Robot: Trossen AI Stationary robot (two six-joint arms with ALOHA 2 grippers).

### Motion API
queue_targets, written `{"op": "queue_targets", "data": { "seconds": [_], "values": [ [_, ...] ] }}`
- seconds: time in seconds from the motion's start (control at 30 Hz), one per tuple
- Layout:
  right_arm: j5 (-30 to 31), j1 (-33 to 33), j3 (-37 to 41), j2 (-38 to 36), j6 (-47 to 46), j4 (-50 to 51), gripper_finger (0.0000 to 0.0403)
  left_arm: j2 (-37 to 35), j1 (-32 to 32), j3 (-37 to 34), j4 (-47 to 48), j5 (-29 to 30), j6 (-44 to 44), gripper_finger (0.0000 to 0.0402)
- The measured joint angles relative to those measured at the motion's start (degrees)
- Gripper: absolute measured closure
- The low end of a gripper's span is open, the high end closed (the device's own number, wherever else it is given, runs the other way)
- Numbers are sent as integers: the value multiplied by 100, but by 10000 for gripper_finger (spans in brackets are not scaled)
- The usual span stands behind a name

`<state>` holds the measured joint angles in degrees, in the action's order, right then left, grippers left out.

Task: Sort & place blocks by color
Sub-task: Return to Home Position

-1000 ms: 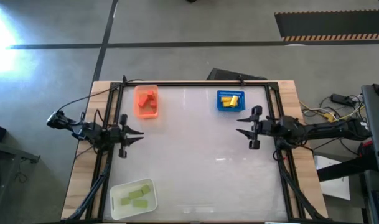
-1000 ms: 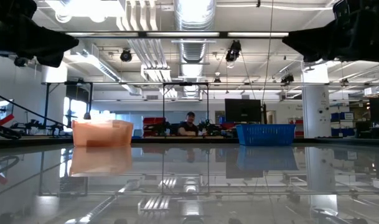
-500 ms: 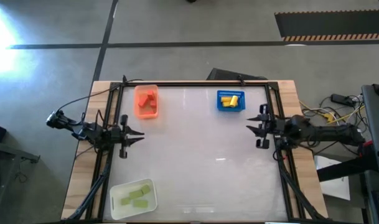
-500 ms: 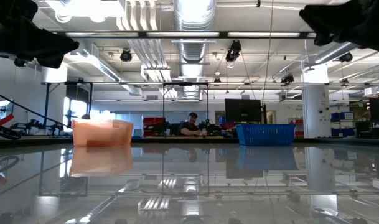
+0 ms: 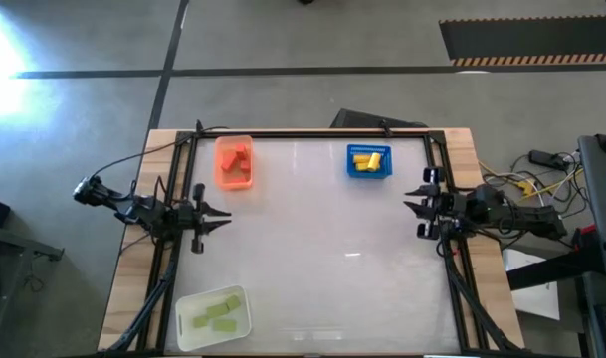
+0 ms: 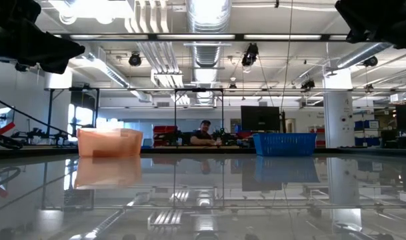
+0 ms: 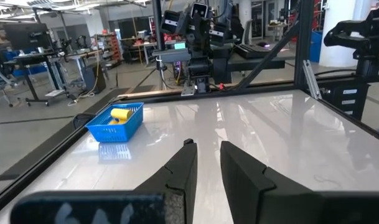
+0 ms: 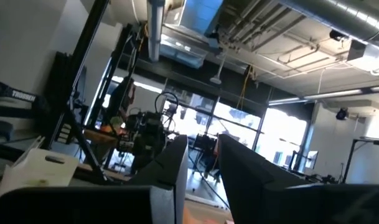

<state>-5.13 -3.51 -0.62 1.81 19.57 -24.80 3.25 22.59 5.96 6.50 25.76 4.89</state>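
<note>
A glossy white table (image 5: 322, 259) stands on a concrete floor in a big open workshop. In the low view a person (image 6: 204, 133) sits well beyond its far edge. No loose piece shows on the bare surface. The red blocks (image 5: 236, 159) lie in the orange tray (image 5: 234, 185) at the far left and the yellow blocks (image 5: 367, 157) in the blue tray (image 5: 368, 176) at the far right. The light green blocks (image 5: 216, 312) lie in the white tray (image 5: 188, 333) at the near left corner, their long sides running roughly left to right with a slight tilt.

The left gripper (image 5: 223, 217) hangs at the left edge, about midway between the orange and white trays and well apart from both. Its fingers point right toward the centre, parted by a narrow gap with nothing in it — the left wrist view shows only bare table through the gap. The right gripper (image 5: 409, 200) sits at the right edge, on the near side of the blue tray and to its right. It points left, likewise narrowly parted and empty.

The sorting looks done, so only parking the arms is left. The yellow blocks lie inward of the right fingertips, and the right arm is the one closer to a tray — a pull-back outward should clear it
</note>
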Motion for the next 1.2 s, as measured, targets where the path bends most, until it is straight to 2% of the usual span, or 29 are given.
{"op": "queue_targets", "data": {
  "seconds": [0.27,0.67,1.2],
  "values": [
    [121,0,2,-63,54,544,332,1,0,-2,0,0,0,348],
    [264,0,2,276,-221,1445,317,0,-2,-2,0,0,0,348],
    [267,0,2,351,-463,1565,334,0,-2,-4,0,0,0,348]
  ]
}}
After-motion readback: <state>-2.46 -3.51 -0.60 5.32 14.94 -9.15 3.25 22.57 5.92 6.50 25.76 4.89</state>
